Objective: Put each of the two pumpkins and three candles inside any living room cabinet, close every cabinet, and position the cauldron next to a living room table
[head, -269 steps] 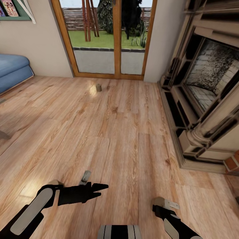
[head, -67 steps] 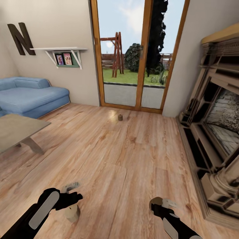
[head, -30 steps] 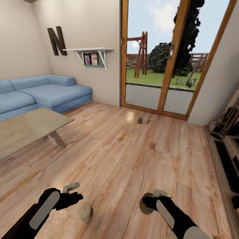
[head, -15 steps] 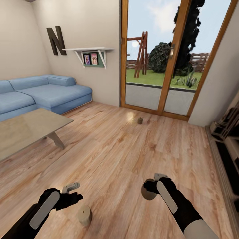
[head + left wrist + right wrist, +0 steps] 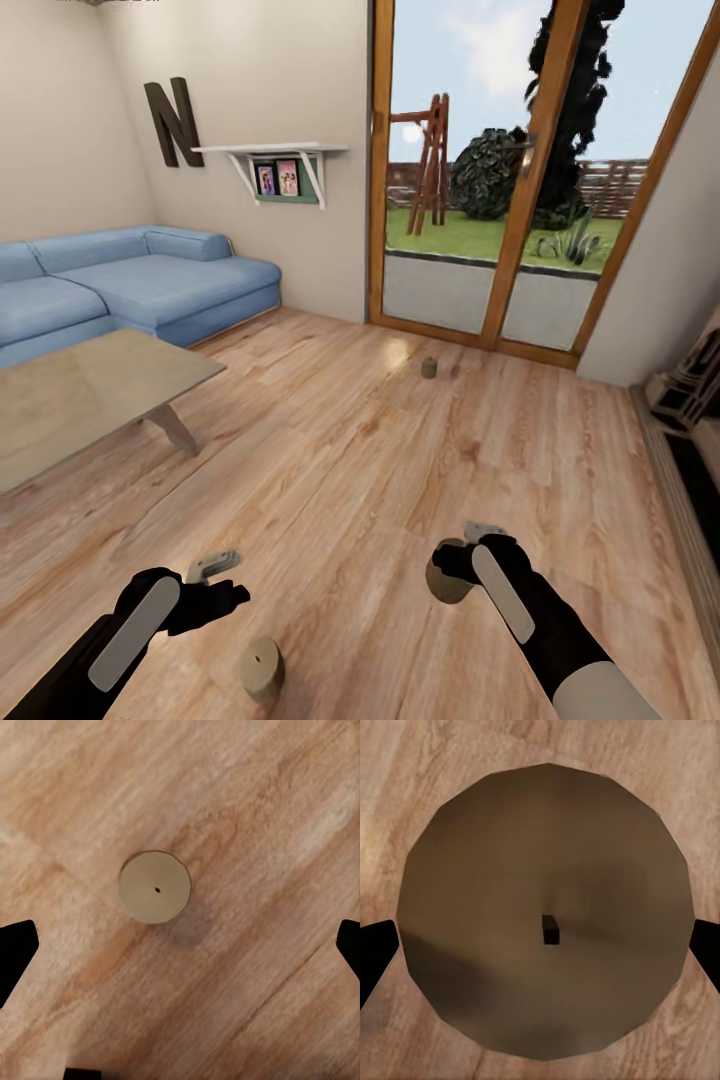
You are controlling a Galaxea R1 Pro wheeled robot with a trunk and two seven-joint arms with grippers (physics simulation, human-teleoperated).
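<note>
Right gripper: a fingertip shows in front of the held candle; in the wrist view both tips are cut by the frame edges at 3 and 9 o'clock. Left gripper: tips likewise cropped. Far candle, at 12 o'clock from the right arm: too small to show detail. Sofa and table: cut off at 9 o'clock

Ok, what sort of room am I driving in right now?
Most likely a living room: a blue sofa by a low wooden table, wood plank floor, and glazed patio doors onto a garden. Part of a fireplace surround shows at the right edge.
</note>
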